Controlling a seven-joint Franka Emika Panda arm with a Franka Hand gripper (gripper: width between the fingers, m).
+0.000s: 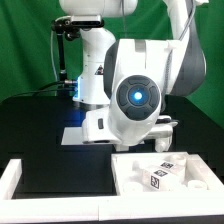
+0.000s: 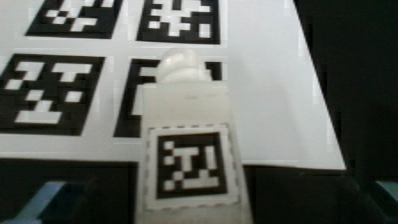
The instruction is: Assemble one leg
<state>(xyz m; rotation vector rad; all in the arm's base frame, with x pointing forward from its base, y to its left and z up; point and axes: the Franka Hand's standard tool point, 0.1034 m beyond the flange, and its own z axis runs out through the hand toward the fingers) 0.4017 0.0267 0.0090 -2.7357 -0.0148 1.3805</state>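
In the wrist view my gripper (image 2: 192, 208) is shut on a white leg (image 2: 185, 110) with a black-and-white tag. The leg sticks out from between the dark, blurred fingers (image 2: 50, 198) and is held over the large flat white panel (image 2: 267, 60), which carries several square tags. In the exterior view the arm's wrist housing hides the fingers and the held leg. The panel (image 1: 128, 170) lies at the exterior view's middle, behind the gripper, with other white tagged legs (image 1: 160, 181) at the lower right.
A white frame wall (image 1: 60, 205) runs along the front, with a raised end (image 1: 12, 175) at the exterior view's left. The arm's base (image 1: 92, 85) stands at the back on the black table. A green backdrop is behind it.
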